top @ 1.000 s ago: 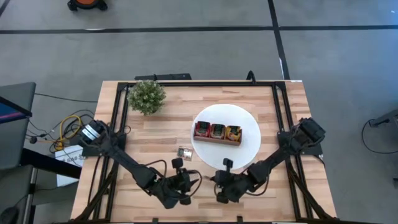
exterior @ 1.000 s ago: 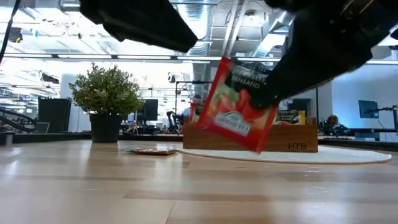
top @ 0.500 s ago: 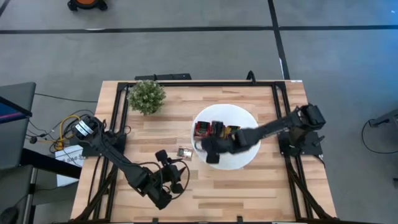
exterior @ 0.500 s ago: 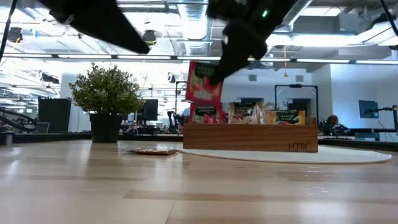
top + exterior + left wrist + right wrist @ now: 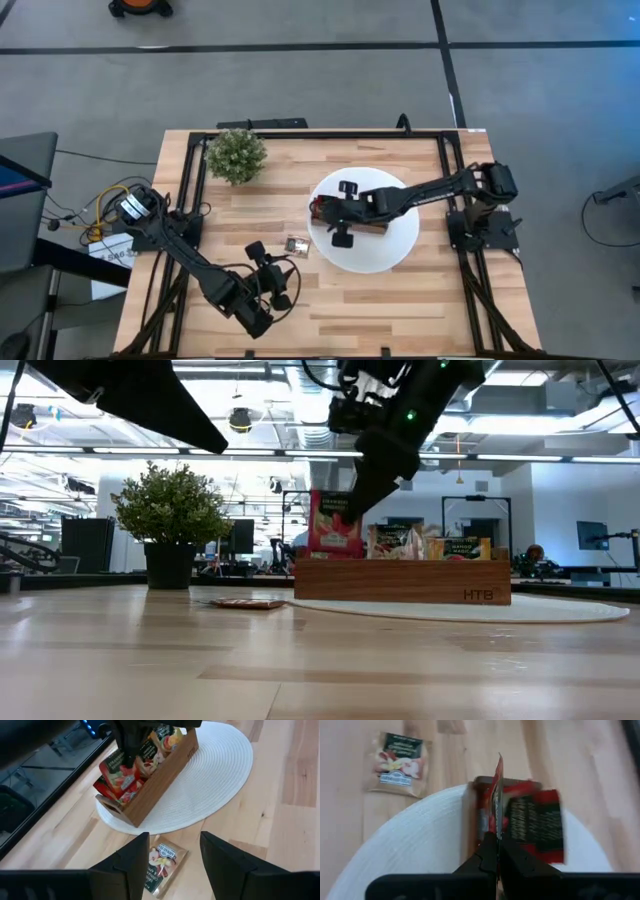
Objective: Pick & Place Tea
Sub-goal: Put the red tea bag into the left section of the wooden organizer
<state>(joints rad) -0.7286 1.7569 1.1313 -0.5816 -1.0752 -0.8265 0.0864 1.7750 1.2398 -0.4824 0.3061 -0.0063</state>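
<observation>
My right end effector (image 5: pixel 495 851) is pinched shut on a red tea sachet (image 5: pixel 497 795), holding it by its top edge so it hangs on edge, thin side to my wrist camera; I judge that this grip lets it slide down into the slot like a card; in the low view the sachet (image 5: pixel 335 525) stands upright just left of centre, its lower part already behind the wall of the wooden tray (image 5: pixel 440 582), at the tray's left-end compartment; the other compartments already hold sachets (image 5: pixel 400 542), packed upright, which is why this one must go in edge-on; the tray sits on the white plate (image 5: pixel 400 250), right of centre in the high view; one more loose sachet (image 5: pixel 296 244) lies flat on the table (image 5: pixel 420 310) just left of the plate's rim, clear of it; my left end effector (image 5: pixel 175 865) hangs with its fingers spread and nothing between them, lower centre-left in the high view, looking down at that loose sachet, so I judge it is lined up for the next pick; room is tight inside the tray, where the held sachet has neighbours beside it; the plant (image 5: pixel 236 155) at upper left is well apart from both arms, and the lower part of the table is bare wood.
</observation>
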